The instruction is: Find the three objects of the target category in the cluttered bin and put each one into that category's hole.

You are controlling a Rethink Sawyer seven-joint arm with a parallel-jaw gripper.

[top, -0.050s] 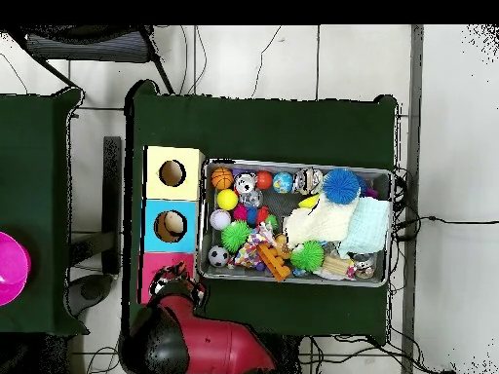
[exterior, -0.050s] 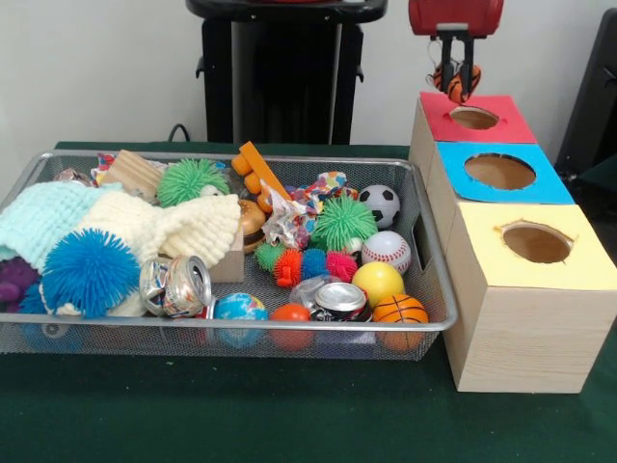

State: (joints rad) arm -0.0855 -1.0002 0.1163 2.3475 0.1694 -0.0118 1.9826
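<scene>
Gripper [exterior, -0.050s: 455, 79], clamped on a striped orange cloth item above the red hole [exterior, -0.050s: 474, 118], should centre before letting go.

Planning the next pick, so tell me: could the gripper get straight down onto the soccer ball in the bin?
Probably yes: the soccer ball lies uncovered on top, but the gripper must first drop its striped orange cloth item.

i see the wire bin [exterior, -0.050s: 429, 253] on the table [exterior, -0.050s: 289, 424], with the row of three boxes [exterior, -0.050s: 525, 318] just beside it on the right. the gripper [exterior, -0.050s: 455, 85] hangs above the farthest box's hole [exterior, -0.050s: 474, 118], holding a striped orange cloth item.
</scene>
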